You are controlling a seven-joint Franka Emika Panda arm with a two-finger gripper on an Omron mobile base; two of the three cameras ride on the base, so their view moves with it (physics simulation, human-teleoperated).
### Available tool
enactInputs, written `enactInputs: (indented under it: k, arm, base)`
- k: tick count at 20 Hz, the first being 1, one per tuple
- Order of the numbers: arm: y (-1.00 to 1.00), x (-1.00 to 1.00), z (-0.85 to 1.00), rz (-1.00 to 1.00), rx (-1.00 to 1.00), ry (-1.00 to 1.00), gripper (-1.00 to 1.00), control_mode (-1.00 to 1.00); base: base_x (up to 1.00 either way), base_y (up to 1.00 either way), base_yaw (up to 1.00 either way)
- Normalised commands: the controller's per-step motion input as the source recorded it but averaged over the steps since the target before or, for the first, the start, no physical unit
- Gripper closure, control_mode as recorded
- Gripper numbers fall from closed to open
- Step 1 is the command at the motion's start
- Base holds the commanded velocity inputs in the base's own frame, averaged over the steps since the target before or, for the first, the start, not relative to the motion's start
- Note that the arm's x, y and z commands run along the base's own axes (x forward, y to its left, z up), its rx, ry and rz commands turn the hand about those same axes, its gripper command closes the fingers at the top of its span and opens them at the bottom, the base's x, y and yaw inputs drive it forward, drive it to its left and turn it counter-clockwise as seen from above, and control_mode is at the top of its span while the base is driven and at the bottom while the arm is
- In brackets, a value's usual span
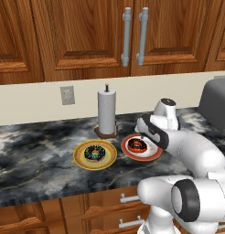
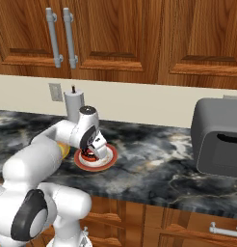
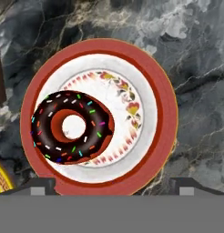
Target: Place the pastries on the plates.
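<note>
A reddish-orange-sided donut with chocolate icing and sprinkles lies on the red-rimmed plate, towards one side of its white patterned centre. My gripper hovers just above this plate, open, with its fingertips wide apart and nothing between them. From the left base view the gripper hangs over the red plate and its donut. The dark-sided donut rests in the middle of the yellow-rimmed plate, just left of the red one. In the right base view the hand partly covers the red plate.
A paper-towel roll on a brown base stands right behind the two plates. A grey toaster-like appliance sits at the right end of the dark marble counter. Wooden cabinets hang above, and drawers lie below the counter's front edge.
</note>
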Motion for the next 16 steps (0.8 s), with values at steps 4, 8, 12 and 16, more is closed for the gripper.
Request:
enactInputs:
  k: [4,8,12,16]
  arm:
    - [0.00,-0.69,0.50,0.03,0.00,-0.12,-1.00,-1.00]
    - [0.03,-0.65,0.44,0.01,-0.02,-0.09,-1.00,-1.00]
    - [0.18,-0.18,0.29,0.13,-0.12,0.01,-1.00,-1.00]
    - [0.20,-0.01,0.04,0.11,-0.08,0.08,-1.00,-1.00]
  base:
    - [0.00,0.00,0.00]
    - [0.00,0.00,0.00]
    - [0.00,0.00,0.00]
    - [0.00,0.00,0.00]
